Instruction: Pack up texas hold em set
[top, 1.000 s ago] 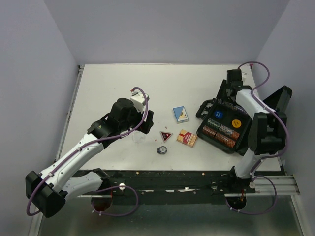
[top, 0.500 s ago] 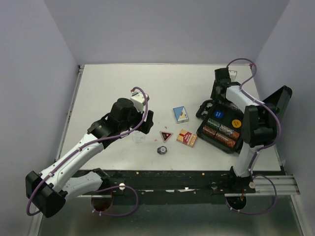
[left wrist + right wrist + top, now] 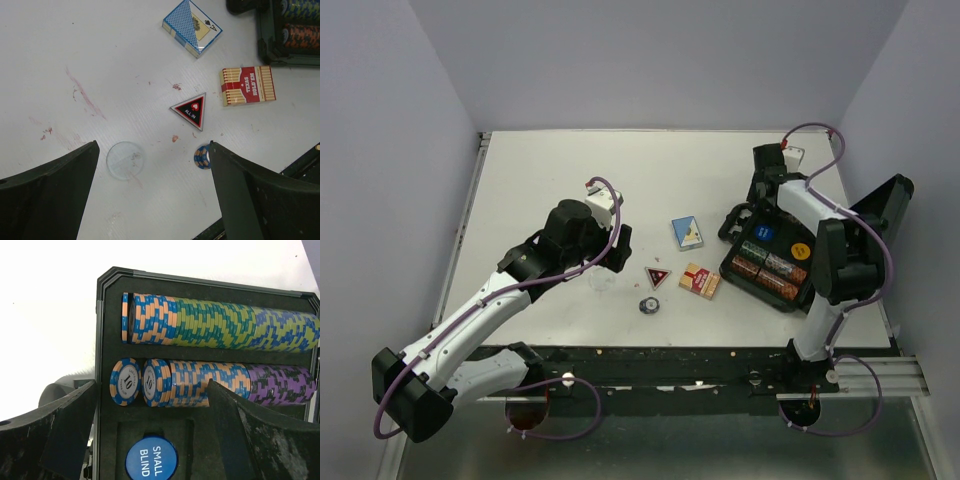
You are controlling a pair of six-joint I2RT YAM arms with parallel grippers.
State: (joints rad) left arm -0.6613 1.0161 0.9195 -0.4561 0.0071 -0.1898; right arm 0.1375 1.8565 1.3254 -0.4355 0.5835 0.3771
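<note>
The black case (image 3: 772, 262) lies open at the right, lid (image 3: 886, 200) raised. It holds chip rows (image 3: 220, 322), a blue "small blind" marker (image 3: 151, 458) and an orange marker (image 3: 800, 250). My right gripper (image 3: 152, 385) hovers open over the case's far end, holding nothing. On the table lie a blue card box (image 3: 192, 26), a red card box (image 3: 247, 85), a red-black triangular marker (image 3: 191, 109), a clear marker (image 3: 125, 160) and a small blue-orange chip stack (image 3: 202, 156). My left gripper (image 3: 153, 146) hangs open above the clear marker and the chips.
The table's near edge with a black rail (image 3: 700, 362) runs just in front of the loose pieces. Purple cables (image 3: 610, 225) loop off both wrists. Grey walls close in the table at the left, back and right.
The right wrist has turned a little over the case's far end, and its jaws have spread a little wider. The left arm and the loose pieces have not moved.
</note>
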